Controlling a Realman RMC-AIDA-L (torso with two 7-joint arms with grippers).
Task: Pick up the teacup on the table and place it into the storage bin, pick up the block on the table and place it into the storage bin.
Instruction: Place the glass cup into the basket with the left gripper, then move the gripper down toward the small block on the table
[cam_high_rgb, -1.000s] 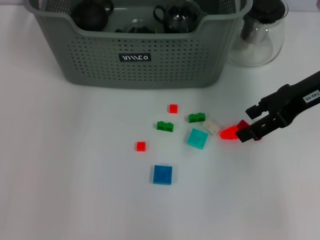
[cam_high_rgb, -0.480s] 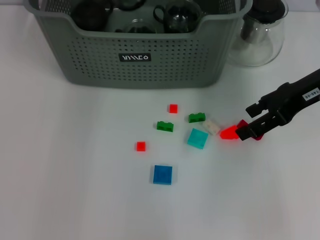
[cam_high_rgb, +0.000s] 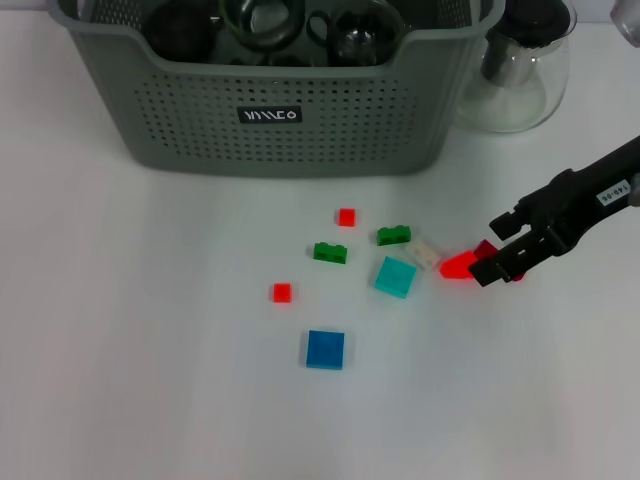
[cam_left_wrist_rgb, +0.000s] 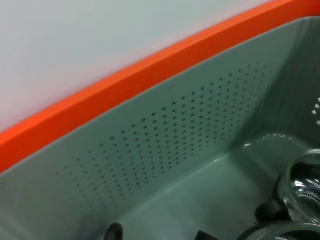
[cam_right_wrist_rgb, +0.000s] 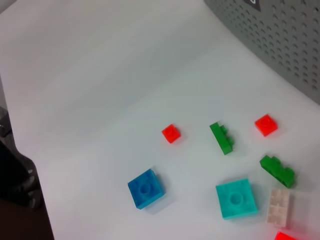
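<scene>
Right claw (cam_high_rgb: 487, 266) low over table, arm slanting in from right, open over red block (cam_high_rgb: 460, 265)

The storage bin (cam_high_rgb: 280, 120) is cut off at the far edge of the head view, so the dark glassware inside shows only in part. The glass pitcher (cam_high_rgb: 520, 70) loses its top the same way. The right gripper (cam_high_rgb: 492, 268) covers part of a dark red block (cam_high_rgb: 486, 248), and its jaws are open.
</scene>
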